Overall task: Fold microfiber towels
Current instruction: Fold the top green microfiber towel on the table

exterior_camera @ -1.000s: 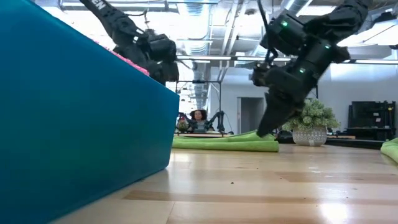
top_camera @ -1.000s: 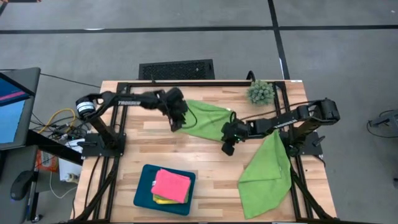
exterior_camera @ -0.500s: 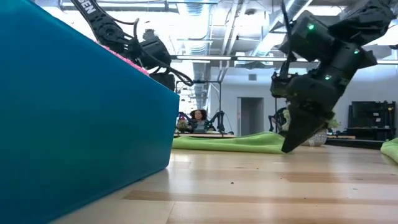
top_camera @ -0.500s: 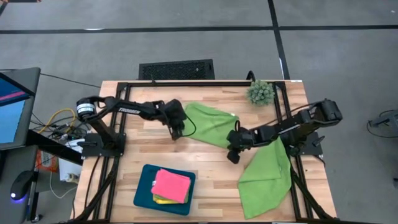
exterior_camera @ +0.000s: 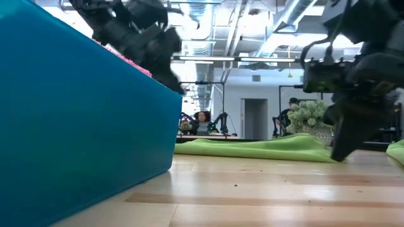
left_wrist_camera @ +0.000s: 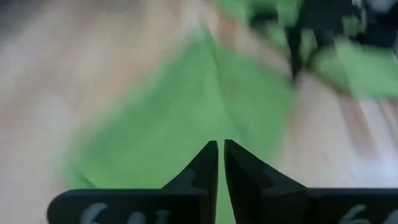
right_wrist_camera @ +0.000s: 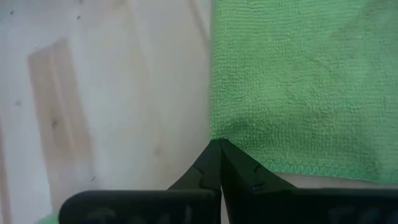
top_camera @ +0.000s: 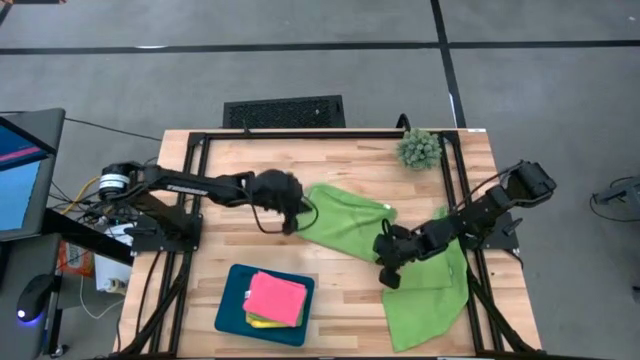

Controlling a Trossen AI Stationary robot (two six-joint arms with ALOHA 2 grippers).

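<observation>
you had the green towel (top_camera: 345,218) stretched over the table middle, the left gripper (top_camera: 291,222) empty above it and the right gripper (top_camera: 390,272) pinching only a thin corner, so one sudden pull could have slipped it free.

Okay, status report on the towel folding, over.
Left gripper shut but empty above green towel, right gripper shut on its corner. Towel flat mid-table. Second green towel lies beside the right gripper.
</observation>
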